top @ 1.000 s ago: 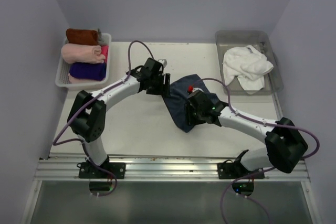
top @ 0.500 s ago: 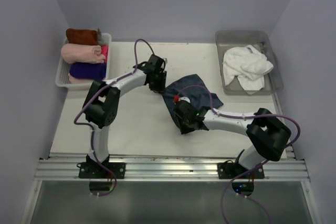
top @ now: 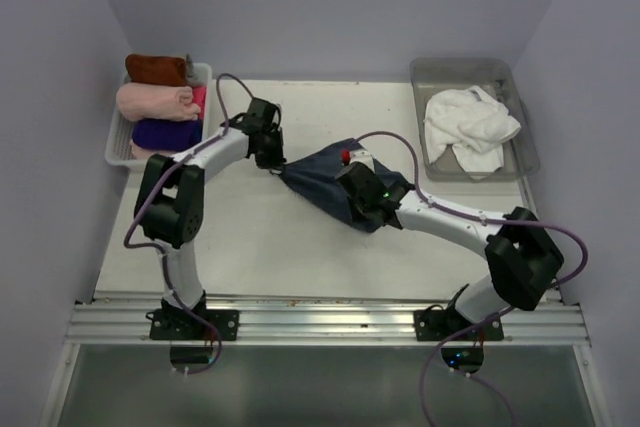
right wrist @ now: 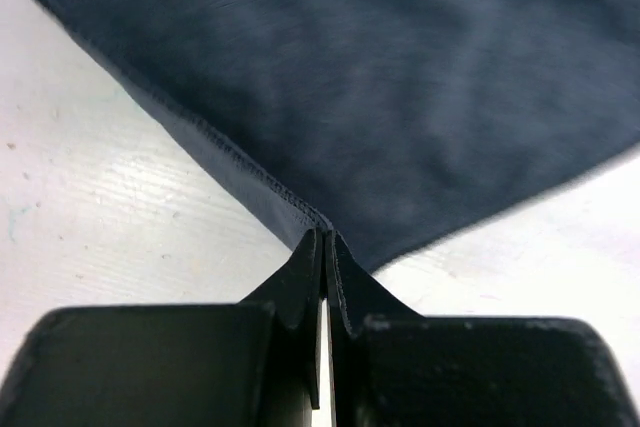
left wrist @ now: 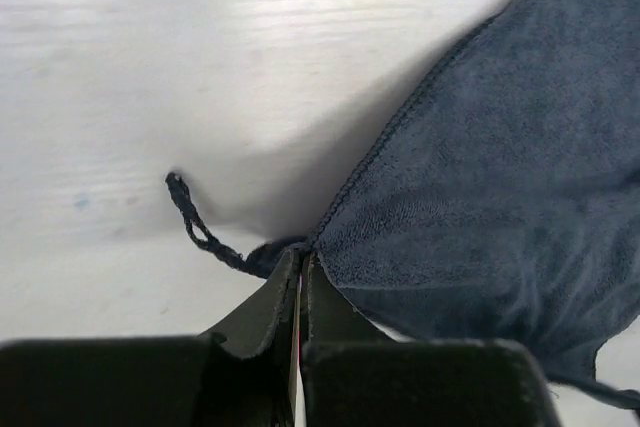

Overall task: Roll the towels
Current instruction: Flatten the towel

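Observation:
A dark slate-blue towel (top: 315, 179) lies stretched across the middle of the table. My left gripper (top: 277, 164) is shut on its left corner (left wrist: 300, 257), where a loose thread loop (left wrist: 195, 222) trails onto the table. My right gripper (top: 352, 203) is shut on the stitched near edge of the same towel (right wrist: 325, 237); the cloth spreads away from its fingers (right wrist: 400, 87). A white towel (top: 470, 125) sits crumpled in the grey bin (top: 522, 162) at the back right. A rust-brown towel (top: 155, 69) lies rolled in the white basket (top: 117, 142) at the back left.
The basket also holds a pale pink roll (top: 155, 101) and a deep purple roll (top: 165, 135). Purple walls close in the table on three sides. A metal rail (top: 320, 322) with both arm bases runs along the near edge.
Both grippers have shut on the blue towel. My left gripper has drawn its corner to the left, and my right gripper has shifted up, so the cloth is pulled out between them.

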Controlling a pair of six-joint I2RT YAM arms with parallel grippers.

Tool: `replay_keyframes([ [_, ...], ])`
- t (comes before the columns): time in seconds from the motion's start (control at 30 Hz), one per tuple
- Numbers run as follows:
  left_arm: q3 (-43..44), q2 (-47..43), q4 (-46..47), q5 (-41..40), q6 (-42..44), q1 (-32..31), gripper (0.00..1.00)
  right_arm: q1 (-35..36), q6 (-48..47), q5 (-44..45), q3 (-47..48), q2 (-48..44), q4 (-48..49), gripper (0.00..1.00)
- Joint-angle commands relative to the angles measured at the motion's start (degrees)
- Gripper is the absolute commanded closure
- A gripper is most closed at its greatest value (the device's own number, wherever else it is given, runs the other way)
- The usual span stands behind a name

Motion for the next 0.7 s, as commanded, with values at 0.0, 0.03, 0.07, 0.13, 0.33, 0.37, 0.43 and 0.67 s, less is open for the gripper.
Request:
replay_keyframes([
  [0.0,-4.79,-9.73,-0.68,-3.02,-2.46,2.73,1.0,-1.58,-6.78,0.84,0.28,-6.81,3.18,1.0],
  [0.03,-6.63,-10.96,-0.95,-3.38,-2.9,2.73,1.0,-1.58,-7.22,-0.91,-1.13,-7.97,3.8,1.0],
  [0.07,-11.26,-13.67,-1.04,-2.86,-3.51,2.73,1.0,-1.41,-7.4,-4.75,-2.79,-9.55,4.42,1.0],
  [0.13,-16.55,-16.67,-0.26,-0.41,-5.61,2.73,1.0,-0.36,-6.53,-7.07,-8.07,-13.5,4.34,1.0],
  [0.33,-31.17,-26.43,0.71,3.74,-10.02,2.64,0.6,0.79,3.22,-5.76,-15.55,-23.17,-5.32,0.84],
  [0.37,-31.35,-27.92,-0.07,3.3,-10.11,2.73,0.43,0.79,4.36,-5.59,-15.9,-24.06,-6.38,0.7],
  [0.43,-30.65,-28.89,-1.13,1.03,-10.28,2.73,0.36,0.88,7.35,-4.36,-15.82,-25.46,-9.37,0.44],
  [0.67,-33.0,-33.11,-0.79,-0.23,-10.2,2.65,0.46,-2.09,17.28,-5.3,-16.69,-23.02,-11.58,0.5],
])
